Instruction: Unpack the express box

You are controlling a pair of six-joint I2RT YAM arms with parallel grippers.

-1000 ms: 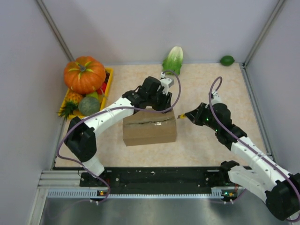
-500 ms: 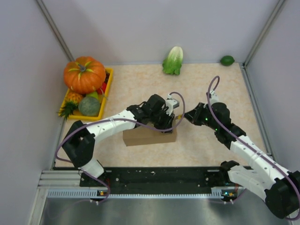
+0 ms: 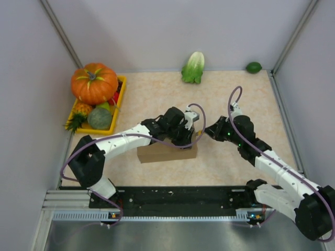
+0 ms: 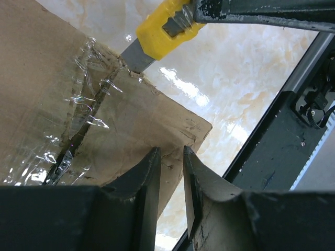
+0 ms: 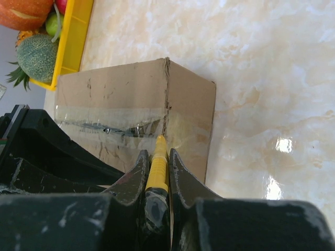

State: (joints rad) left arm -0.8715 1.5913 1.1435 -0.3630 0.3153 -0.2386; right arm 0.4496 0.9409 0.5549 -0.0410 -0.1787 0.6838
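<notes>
The express box [image 3: 162, 153] is a brown cardboard box lying mid-table, largely covered by my left arm. Its taped centre seam [image 4: 78, 136] is torn and slit. My left gripper [image 3: 190, 137] rests over the box's right near corner. Its fingers [image 4: 152, 172] stand a narrow gap apart around [image 4: 170, 151], and the floor shows through that gap. My right gripper [image 3: 208, 130] is shut on a yellow utility knife [image 5: 157, 172]. The knife's blade [image 4: 138, 57] touches the right end of the seam at the box's edge [image 5: 166, 104].
A yellow tray [image 3: 121, 86] at the back left holds a pumpkin [image 3: 94, 82] and other fruit. A cabbage [image 3: 193, 67] and a lime [image 3: 254, 67] lie along the back wall. Walls close in on both sides, and a black rail [image 3: 178, 197] runs along the front.
My left arm swung from behind the box across its top to the right near corner, its jaws narrowing. My right gripper kept the knife at the box's right end.
</notes>
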